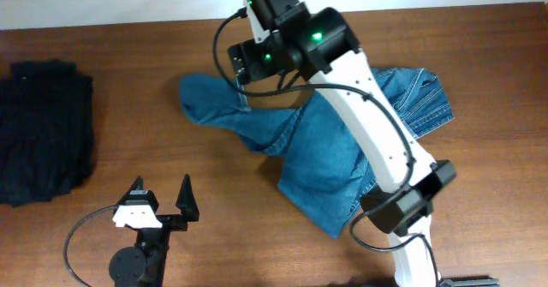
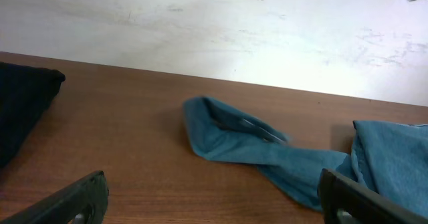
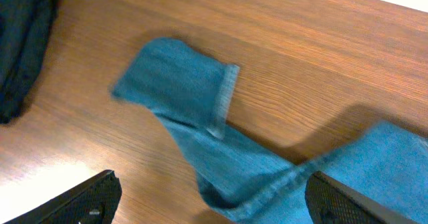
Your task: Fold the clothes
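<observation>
Blue denim jeans point(image 1: 317, 150) crumpled on table point(image 1: 128, 107), left end effector point(image 1: 161, 191) spread wide, right end effector point(image 3: 212, 184) likewise, empty

Matt denim jeans point(image 3: 180, 83) with a stitched hem lie below the right jaws. The wood-grain table point(image 3: 301, 43) beneath looks smooth and faintly glossy.

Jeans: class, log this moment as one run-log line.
jeans: bunched, not folded | left gripper: open, empty | right gripper: open, over jeans leg
</observation>
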Robot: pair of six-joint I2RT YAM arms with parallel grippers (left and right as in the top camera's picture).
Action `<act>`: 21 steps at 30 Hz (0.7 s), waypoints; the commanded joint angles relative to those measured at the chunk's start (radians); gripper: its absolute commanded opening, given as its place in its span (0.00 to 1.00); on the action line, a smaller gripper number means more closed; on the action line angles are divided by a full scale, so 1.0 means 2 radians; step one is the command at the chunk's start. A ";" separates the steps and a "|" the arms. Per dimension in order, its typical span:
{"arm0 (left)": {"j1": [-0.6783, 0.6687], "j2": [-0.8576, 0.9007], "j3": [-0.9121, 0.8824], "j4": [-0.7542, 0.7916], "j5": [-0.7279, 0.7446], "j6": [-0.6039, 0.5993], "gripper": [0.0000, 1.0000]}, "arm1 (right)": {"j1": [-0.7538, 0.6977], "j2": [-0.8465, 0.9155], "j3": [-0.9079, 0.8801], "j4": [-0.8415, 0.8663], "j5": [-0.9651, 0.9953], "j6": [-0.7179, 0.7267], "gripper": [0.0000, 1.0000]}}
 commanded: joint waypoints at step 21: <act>-0.002 -0.004 -0.004 0.000 -0.005 0.007 0.99 | -0.461 -0.107 -0.031 -0.166 0.028 0.030 0.97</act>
